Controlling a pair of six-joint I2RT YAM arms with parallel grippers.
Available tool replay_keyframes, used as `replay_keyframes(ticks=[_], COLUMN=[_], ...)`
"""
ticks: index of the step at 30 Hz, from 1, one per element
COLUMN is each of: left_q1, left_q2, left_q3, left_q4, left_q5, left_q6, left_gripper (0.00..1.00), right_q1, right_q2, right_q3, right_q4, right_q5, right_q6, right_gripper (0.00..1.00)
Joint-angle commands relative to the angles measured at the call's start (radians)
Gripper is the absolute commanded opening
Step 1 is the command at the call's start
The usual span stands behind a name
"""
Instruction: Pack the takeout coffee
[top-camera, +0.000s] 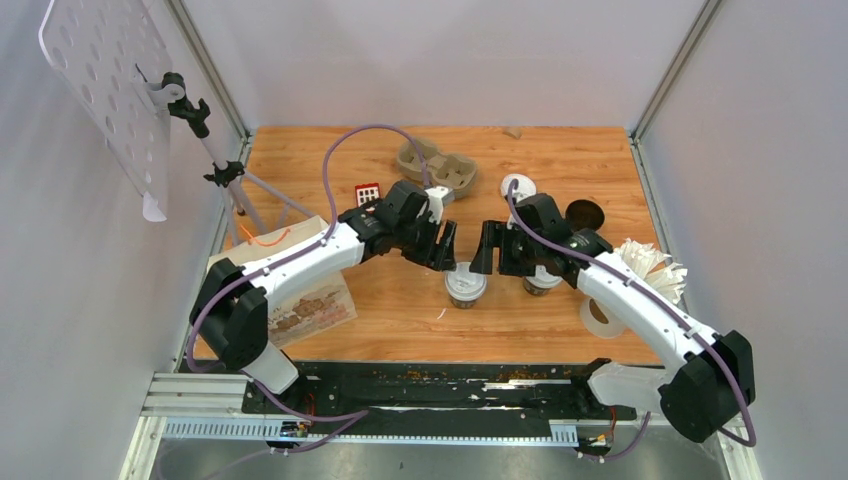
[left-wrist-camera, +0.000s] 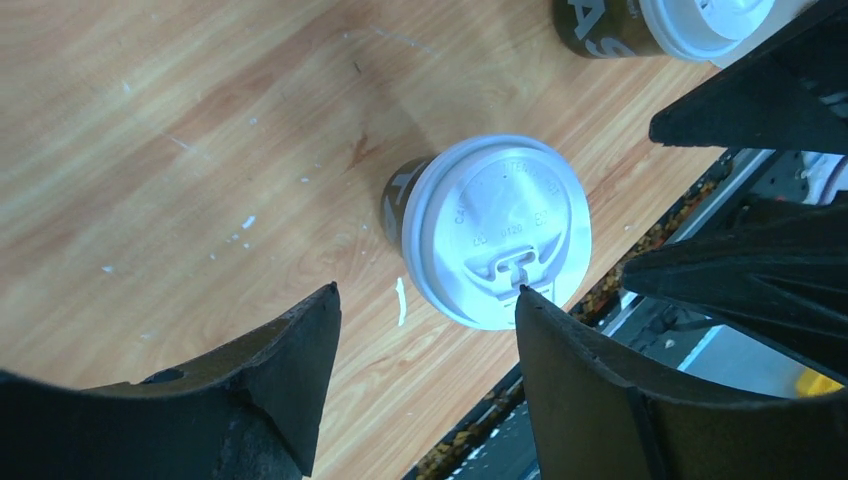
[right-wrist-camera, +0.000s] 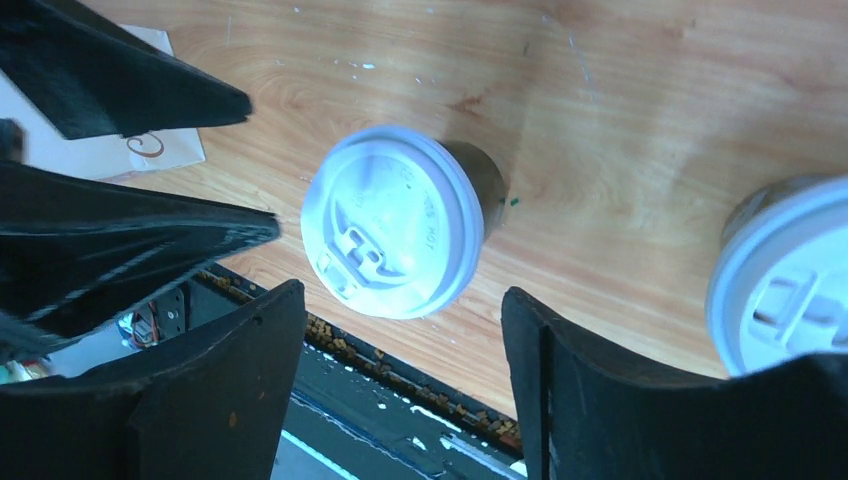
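1. Two lidded coffee cups are seen upright on the wooden table (top-camera: 330, 150). The middle cup (top-camera: 465, 285) stands near the front edge, and the second cup (top-camera: 543, 283) is just to its right, partly hidden under the right arm.
2. The left gripper (top-camera: 446, 252) is held open, with nothing between its fingers. In the left wrist view the middle cup (left-wrist-camera: 495, 230) is seen below and beyond the spread fingertips, not clasped.
3. The right gripper (top-camera: 486, 256) is likewise spread wide and empty. In the right wrist view the middle cup (right-wrist-camera: 395, 235) is framed between its two fingers, and the second cup (right-wrist-camera: 790, 290) is cut off at the right edge.
4. Both grippers are positioned close together, facing each other above the middle cup. Whether either one touches it cannot be told.
5. The pulp tray (top-camera: 437, 167) is placed towards the back of the table, well apart from both lidded cups.
6. An open dark cup (top-camera: 585, 213) and a loose white lid (top-camera: 517, 186) are seen behind the right arm.
7. A bundle of white sticks (top-camera: 650, 265) is found at the right edge, and a printed paper bag at the left front corner.
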Motion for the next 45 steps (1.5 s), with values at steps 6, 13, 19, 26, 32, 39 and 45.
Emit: replay_keyframes(ticks=[6, 13, 19, 26, 32, 39, 45], left_q1=[0.027, 0.042, 0.041, 0.041, 0.041, 0.041, 0.041], left_q2=[0.019, 0.063, 0.102, 0.144, 0.146, 0.147, 0.169], left_q3=[0.143, 0.152, 0.149, 0.151, 0.149, 0.132, 0.123], left_q4=[-0.148, -0.147, -0.111, -0.063, -0.060, -0.051, -0.039], left_q5=[0.038, 0.131, 0.211, 0.244, 0.247, 0.244, 0.257], left_q6=[0.226, 0.290, 0.279, 0.261, 0.249, 0.253, 0.249], left_gripper=[0.73, 0.72, 0.71, 0.68, 0.66, 0.66, 0.64], right_q1=[-0.003, 0.024, 0.044, 0.066, 0.065, 0.066, 0.065], right_q2=[-0.158, -0.148, -0.167, -0.207, -0.238, -0.210, -0.194], right_q3=[-0.133, -0.183, -0.227, -0.299, -0.360, -0.372, -0.381], right_q4=[0.142, 0.178, 0.178, 0.228, 0.301, 0.357, 0.361], right_q5=[0.053, 0.049, 0.078, 0.068, 0.070, 0.064, 0.059], right_q6=[0.321, 0.391, 0.449, 0.506, 0.535, 0.546, 0.556], right_gripper=[0.75, 0.64, 0.64, 0.57, 0.54, 0.51, 0.46])
